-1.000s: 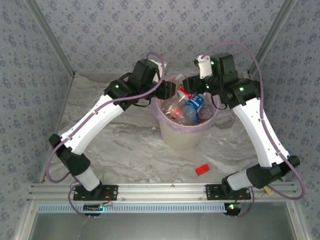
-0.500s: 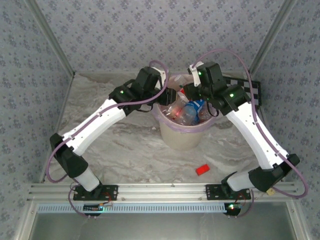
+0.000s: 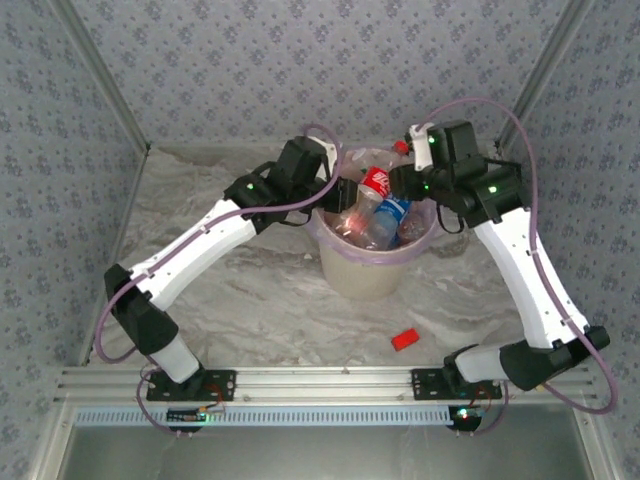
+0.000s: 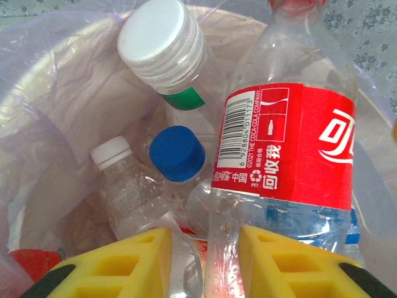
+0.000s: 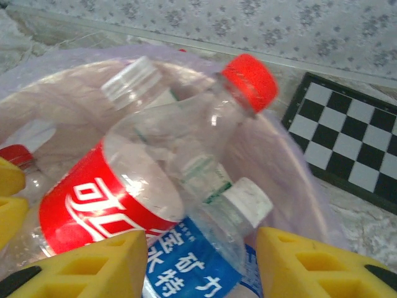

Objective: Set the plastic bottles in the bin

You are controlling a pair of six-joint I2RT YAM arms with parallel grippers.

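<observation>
You're nearly done — every bottle (image 3: 388, 222) in sight lies in the bin (image 3: 362, 280) in the middle of the table (image 3: 250, 300), left gripper (image 4: 206, 248) part open and empty, right gripper (image 5: 201, 248) open.

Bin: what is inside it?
A heap in a pink bag: a red-labelled bottle uppermost, a blue-labelled bottle beside it, a blue-capped bottle and white-capped bottle lower. The bin floor and anything deeper are covered.
</observation>
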